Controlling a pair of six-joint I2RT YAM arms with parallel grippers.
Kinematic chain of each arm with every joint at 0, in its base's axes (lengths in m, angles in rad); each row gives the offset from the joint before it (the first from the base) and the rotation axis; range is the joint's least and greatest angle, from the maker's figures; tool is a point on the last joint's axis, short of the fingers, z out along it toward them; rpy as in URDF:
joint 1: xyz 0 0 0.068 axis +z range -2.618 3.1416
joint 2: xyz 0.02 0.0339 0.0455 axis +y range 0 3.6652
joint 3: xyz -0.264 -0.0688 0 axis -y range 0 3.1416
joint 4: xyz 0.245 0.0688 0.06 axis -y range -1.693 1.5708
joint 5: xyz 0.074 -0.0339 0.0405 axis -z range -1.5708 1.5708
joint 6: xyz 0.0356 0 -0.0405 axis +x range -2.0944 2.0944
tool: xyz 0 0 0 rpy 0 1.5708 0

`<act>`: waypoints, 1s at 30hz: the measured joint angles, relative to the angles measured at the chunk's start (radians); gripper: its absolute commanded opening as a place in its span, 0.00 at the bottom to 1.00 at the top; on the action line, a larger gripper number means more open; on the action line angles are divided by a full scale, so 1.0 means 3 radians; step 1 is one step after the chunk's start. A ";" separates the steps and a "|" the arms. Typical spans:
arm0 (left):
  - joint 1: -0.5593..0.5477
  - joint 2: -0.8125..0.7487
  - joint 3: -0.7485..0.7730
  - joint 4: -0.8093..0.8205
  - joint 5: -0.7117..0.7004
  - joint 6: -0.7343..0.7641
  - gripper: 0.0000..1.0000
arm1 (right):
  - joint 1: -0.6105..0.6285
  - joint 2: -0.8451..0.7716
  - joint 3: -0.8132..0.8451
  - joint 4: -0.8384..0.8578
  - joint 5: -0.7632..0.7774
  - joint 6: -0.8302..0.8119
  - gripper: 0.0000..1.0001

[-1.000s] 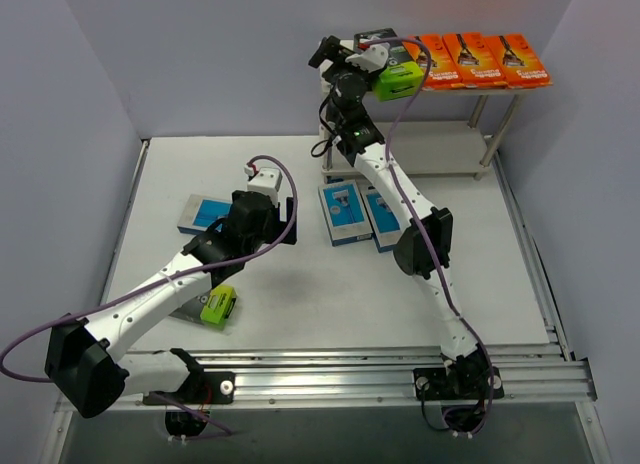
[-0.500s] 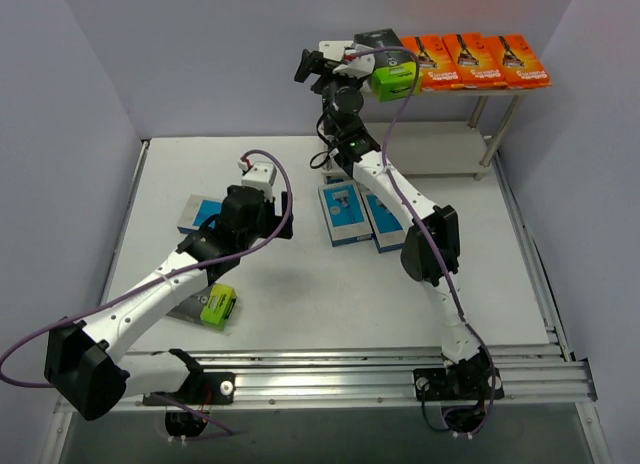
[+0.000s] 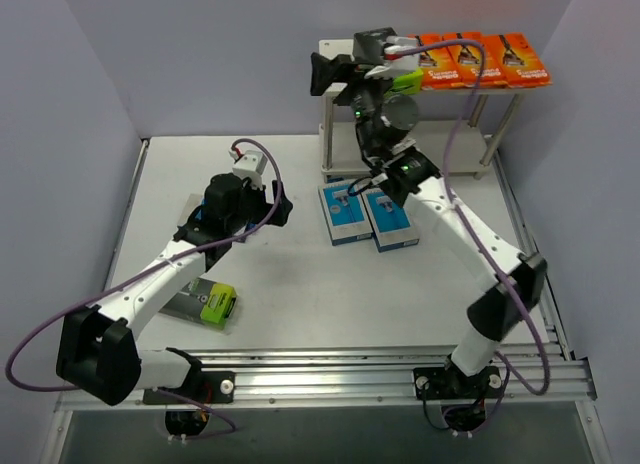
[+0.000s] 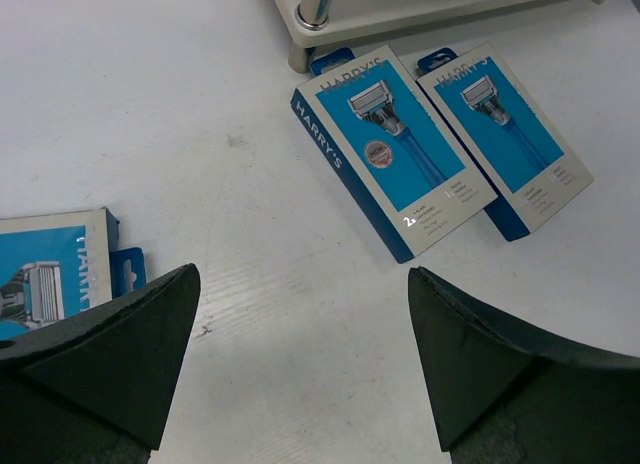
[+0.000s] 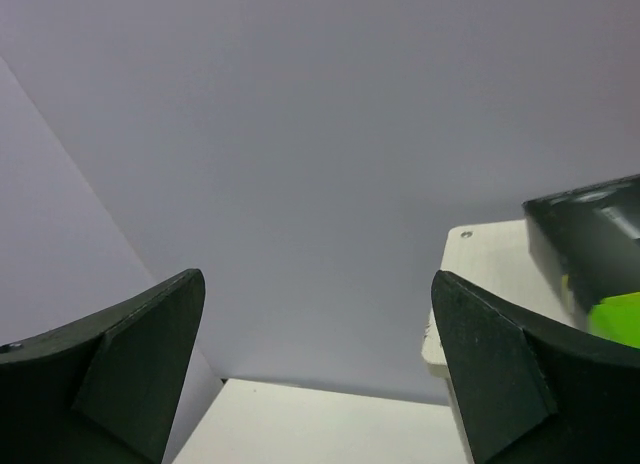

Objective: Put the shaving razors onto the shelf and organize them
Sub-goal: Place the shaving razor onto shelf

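Three orange razor packs [image 3: 478,59] lie in a row on the shelf's top board. A black pack with a lime end [image 3: 408,80] lies left of them, partly hidden by my right wrist; the right wrist view shows it [image 5: 590,259] on the board's corner [image 5: 485,274]. My right gripper [image 3: 330,74] [image 5: 318,284] is open and empty, just off the shelf's [image 3: 450,159] left end. Two light blue packs [image 3: 345,212] [image 4: 395,149] lie side by side before the shelf. My left gripper [image 3: 278,212] [image 4: 303,284] hangs open over bare table, left of them.
A third light blue pack [image 4: 50,274] lies under my left arm, at the left. Another black and lime pack [image 3: 207,304] lies nearer the front, by the left arm. A shelf foot [image 4: 312,14] stands close to the blue packs. Side walls close the table in.
My right gripper has opened wider and risen toward the front, clear of the black and lime pack, which stays on the top board; its elbow swung right. The left arm moved slightly left and back.
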 measured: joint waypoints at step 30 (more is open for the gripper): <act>0.1371 -0.1081 -0.0184 -0.0309 -0.0495 -0.0407 0.94 | 0.1172 -0.1020 -0.2950 -0.0520 -0.1287 0.1013 0.37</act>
